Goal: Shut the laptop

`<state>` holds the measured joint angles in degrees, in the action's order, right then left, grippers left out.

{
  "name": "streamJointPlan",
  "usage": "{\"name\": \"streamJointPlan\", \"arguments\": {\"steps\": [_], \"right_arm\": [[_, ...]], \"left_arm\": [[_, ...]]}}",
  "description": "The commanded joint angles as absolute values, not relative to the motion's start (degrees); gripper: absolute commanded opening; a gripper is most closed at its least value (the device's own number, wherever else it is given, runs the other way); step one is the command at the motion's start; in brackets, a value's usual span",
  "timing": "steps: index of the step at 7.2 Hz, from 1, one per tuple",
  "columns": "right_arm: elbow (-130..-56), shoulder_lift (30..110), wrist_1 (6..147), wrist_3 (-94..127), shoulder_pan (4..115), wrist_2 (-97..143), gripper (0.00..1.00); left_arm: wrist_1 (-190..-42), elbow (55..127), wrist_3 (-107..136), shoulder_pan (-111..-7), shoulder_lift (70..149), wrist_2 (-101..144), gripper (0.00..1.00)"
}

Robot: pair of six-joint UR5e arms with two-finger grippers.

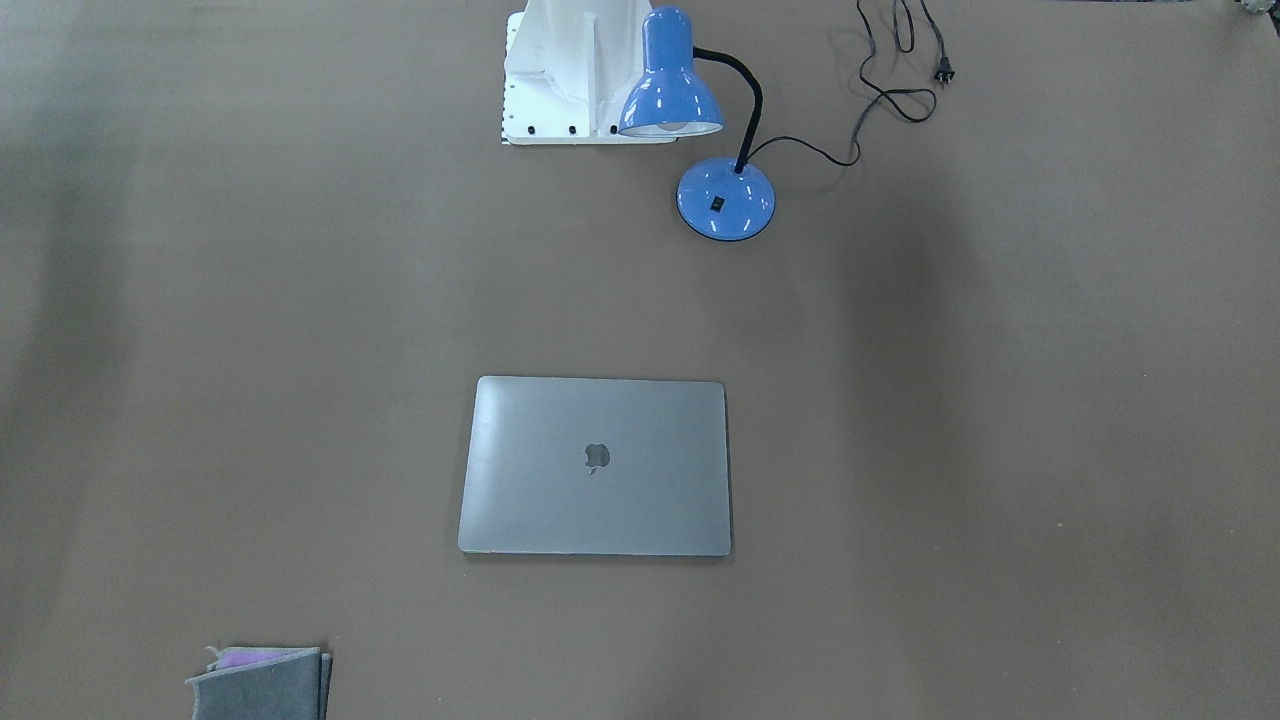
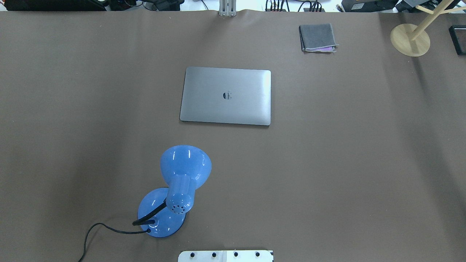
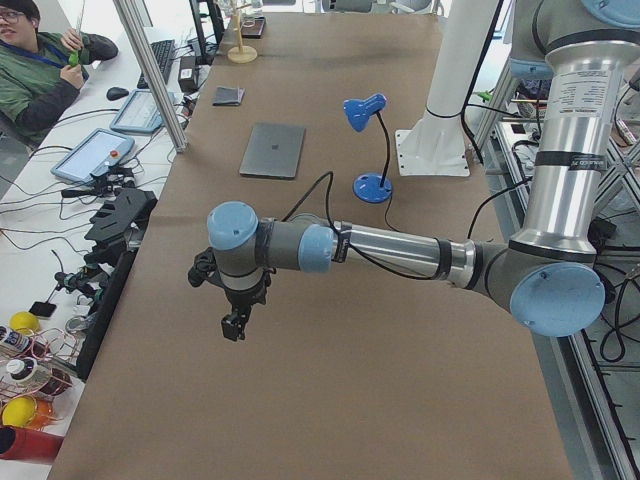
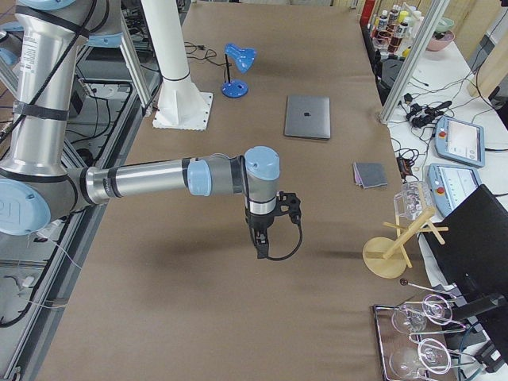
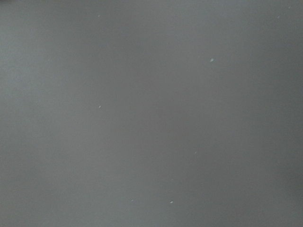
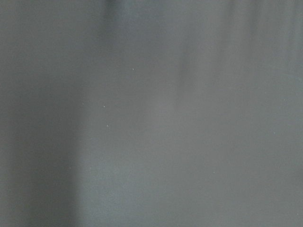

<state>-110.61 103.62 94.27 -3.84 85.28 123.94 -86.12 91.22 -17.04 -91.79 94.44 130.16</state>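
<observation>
The space-grey laptop (image 1: 595,465) lies flat in the middle of the brown table with its lid down and the dark apple logo facing up. It also shows in the overhead view (image 2: 225,95), the exterior left view (image 3: 272,150) and the exterior right view (image 4: 307,117). My left gripper (image 3: 232,330) hangs above the table's left end, far from the laptop. My right gripper (image 4: 260,250) hangs above the right end, also far off. Both show only in the side views, so I cannot tell whether they are open or shut. The wrist views show only blurred table surface.
A blue desk lamp (image 2: 185,167) with a black cord stands between the robot's base (image 2: 225,255) and the laptop, towards my left. A small grey fabric pouch (image 2: 317,37) lies at the far right. A wooden stand (image 2: 409,40) sits at the far right corner.
</observation>
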Motion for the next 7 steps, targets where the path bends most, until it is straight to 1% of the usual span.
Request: {"name": "streamJointPlan", "arguments": {"steps": [1, 3, 7], "right_arm": [[-109.07, 105.11, 93.43, -3.96, 86.48, 124.54, 1.00], [-109.51, 104.94, 93.43, -3.87, 86.48, 124.63, 1.00], [-109.60, 104.59, 93.34, -3.96, 86.48, 124.80, 1.00]], "left_arm": [[-86.13, 89.82, -17.14, -93.25, 91.08, 129.90, 0.98], [-86.22, 94.98, -17.14, -92.99, 88.44, 129.90, 0.98], [-86.31, 94.83, -17.49, -92.90, 87.63, 129.99, 0.98]]}}
